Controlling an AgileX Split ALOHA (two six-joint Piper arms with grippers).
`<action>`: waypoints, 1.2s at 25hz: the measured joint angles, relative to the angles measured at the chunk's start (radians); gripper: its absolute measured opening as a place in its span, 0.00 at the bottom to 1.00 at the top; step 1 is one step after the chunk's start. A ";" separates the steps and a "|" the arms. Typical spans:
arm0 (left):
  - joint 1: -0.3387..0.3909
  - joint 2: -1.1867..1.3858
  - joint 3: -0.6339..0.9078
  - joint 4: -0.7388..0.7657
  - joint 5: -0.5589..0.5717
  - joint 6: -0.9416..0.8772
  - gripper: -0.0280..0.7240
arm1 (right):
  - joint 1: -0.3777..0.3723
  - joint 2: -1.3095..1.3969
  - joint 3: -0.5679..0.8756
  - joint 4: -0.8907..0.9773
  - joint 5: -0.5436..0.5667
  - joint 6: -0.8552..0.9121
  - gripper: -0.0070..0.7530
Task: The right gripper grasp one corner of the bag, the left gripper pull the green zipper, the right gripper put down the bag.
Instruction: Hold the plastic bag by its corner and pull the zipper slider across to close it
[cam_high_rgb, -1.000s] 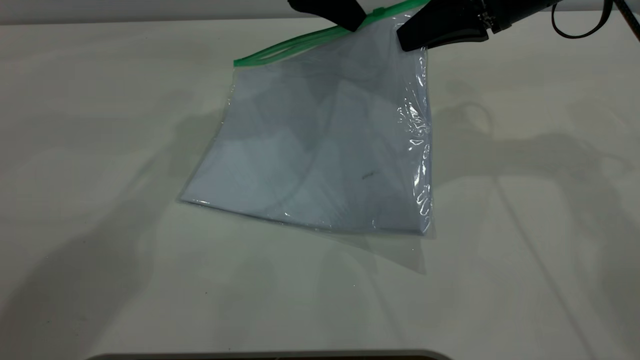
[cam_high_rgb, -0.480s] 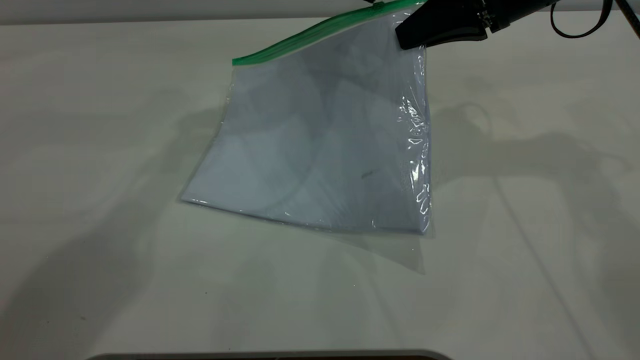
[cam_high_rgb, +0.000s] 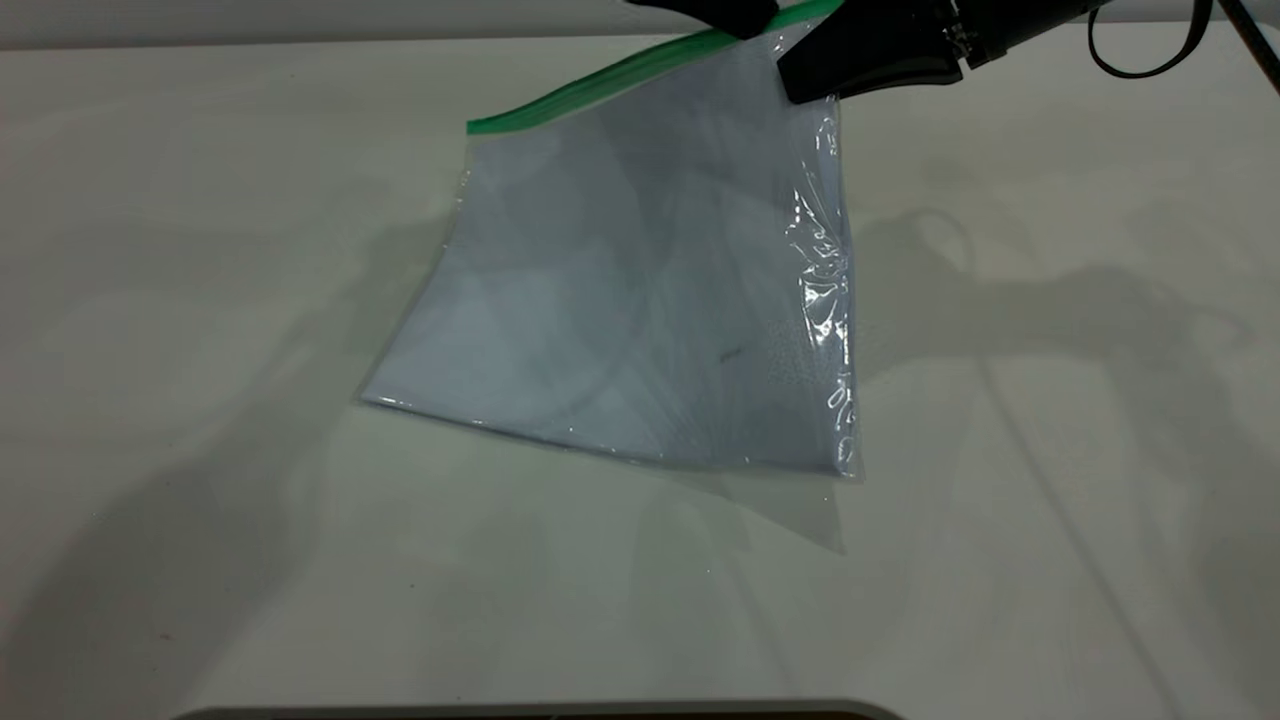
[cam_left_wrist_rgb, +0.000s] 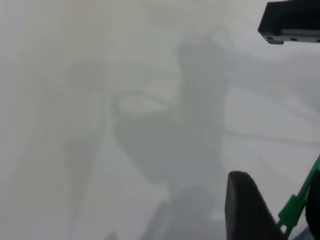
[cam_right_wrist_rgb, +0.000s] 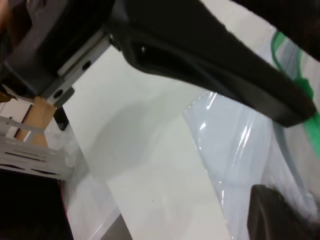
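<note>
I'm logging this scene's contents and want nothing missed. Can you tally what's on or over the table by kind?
Bags: 1, the bag, clear, with the green zipper along its raised edge
Grippers: 2, the right gripper at the bag's top corner, the left gripper at the zipper
Tables: 1, the table
Total: 4

The black right gripper with tapered jaws (cam_high_rgb: 800, 80) reaches in from the far right, and its jaws are pinched together. The black pointed left gripper (cam_high_rgb: 745, 20) pokes in just beside it at the far edge. Its jaws are part open.
</note>
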 joint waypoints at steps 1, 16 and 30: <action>-0.002 0.000 0.000 0.000 0.000 0.000 0.52 | 0.000 0.000 0.000 -0.001 0.000 0.000 0.05; -0.004 0.000 -0.006 -0.004 0.041 0.000 0.31 | 0.000 0.000 0.000 -0.001 0.007 -0.001 0.05; -0.006 0.000 -0.006 0.029 0.010 0.000 0.11 | -0.002 0.000 0.000 0.008 -0.005 0.000 0.05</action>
